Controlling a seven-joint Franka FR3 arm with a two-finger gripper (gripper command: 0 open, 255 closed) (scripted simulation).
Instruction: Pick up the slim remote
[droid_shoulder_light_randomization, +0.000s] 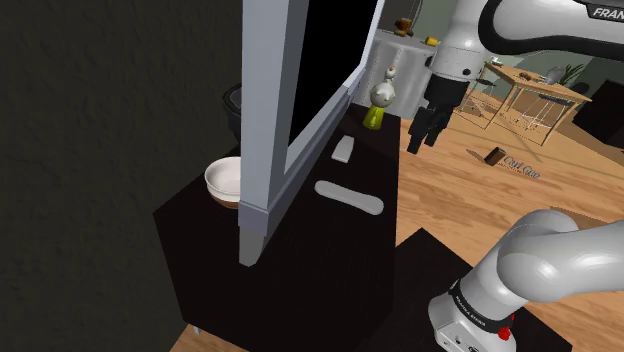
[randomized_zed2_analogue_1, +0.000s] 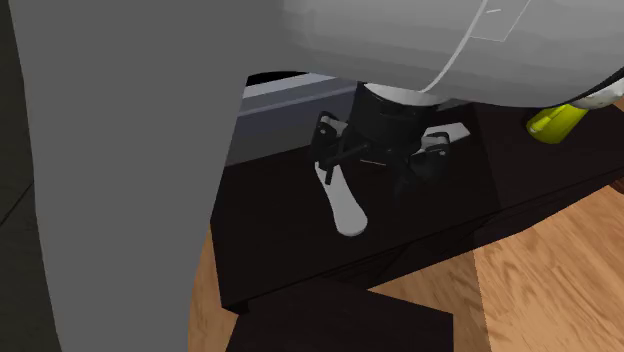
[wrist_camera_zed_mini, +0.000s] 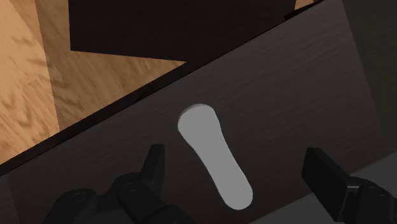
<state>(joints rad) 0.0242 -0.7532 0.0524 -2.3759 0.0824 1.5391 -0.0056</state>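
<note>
Your all-black two-finger gripper (wrist_camera_zed_mini: 235, 153) stands wide open and holds nothing. You see its fingers (wrist_camera_zed_mini: 154, 167) apart on either side of the slim, flat, light-grey remote (wrist_camera_zed_mini: 213, 156), and neither touches it. The remote lies flat on the dark wood-grain desk (wrist_camera_zed_mini: 286, 95), near the edge that borders the wooden floor (wrist_camera_zed_mini: 25, 76), its wider rounded end toward that edge.

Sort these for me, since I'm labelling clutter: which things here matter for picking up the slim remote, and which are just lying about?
Job: slim grey remote; open end effector above it.
Lying about: smaller remote; white bowl; yellow-green object; screen.
</note>
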